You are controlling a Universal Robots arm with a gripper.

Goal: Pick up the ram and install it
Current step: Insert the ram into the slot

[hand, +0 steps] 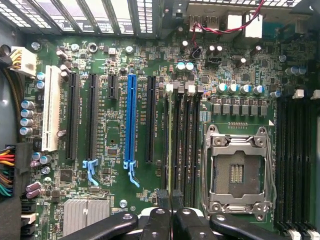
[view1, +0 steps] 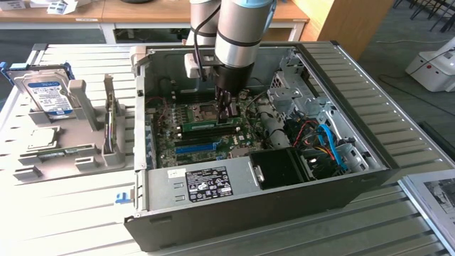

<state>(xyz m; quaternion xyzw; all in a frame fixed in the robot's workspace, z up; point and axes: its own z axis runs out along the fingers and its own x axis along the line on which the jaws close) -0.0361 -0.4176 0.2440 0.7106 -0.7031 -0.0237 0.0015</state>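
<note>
My gripper (view1: 229, 113) is pinched narrow on the three o'clock end of the ram (view1: 204, 127). In the exterior view, the ram stands edge-up on the motherboard (hand: 114, 125), at six o'clock from the processor socket (view1: 202, 112).

From my remote feed I see a pale slatted metal table (view1: 71, 213), a wooden desk (view1: 142, 13) behind it, grey floor (view1: 419, 106) at the exterior view's right, and what may be a white appliance (view1: 433, 66) standing there, all unevenly lit, with glare on the table's left front.
</note>
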